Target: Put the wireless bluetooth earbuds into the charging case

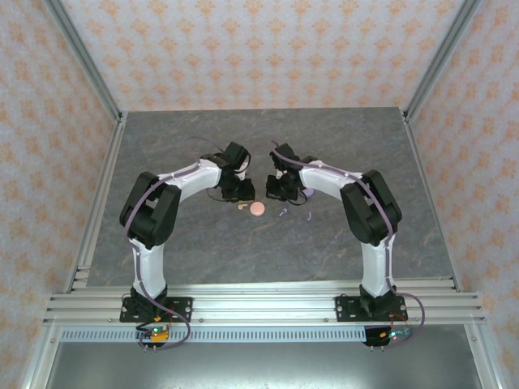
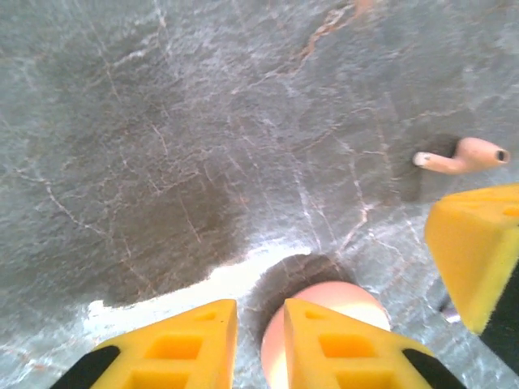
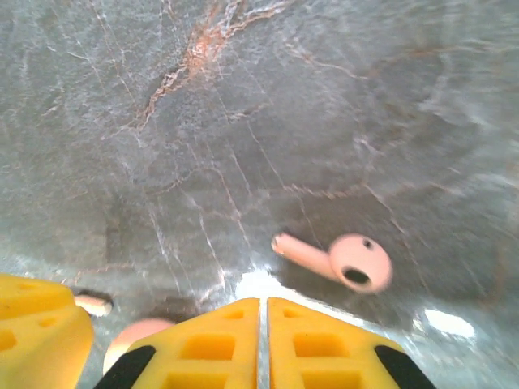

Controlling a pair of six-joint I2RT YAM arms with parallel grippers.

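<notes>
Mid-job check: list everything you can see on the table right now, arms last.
pink case: 1, salmon-pink, round, mid-table between the grippers
salmon earbuds: 2, loose on the table, one close to the case
lilac earbuds: 2, loose, right of the case, second at
lilac round thing: 1, partly hidden by the right arm
table: 1, grey marbled
left gripper: yellow fingers, slightly apart, above the case
right gripper: yellow fingers, shut, empty
</notes>
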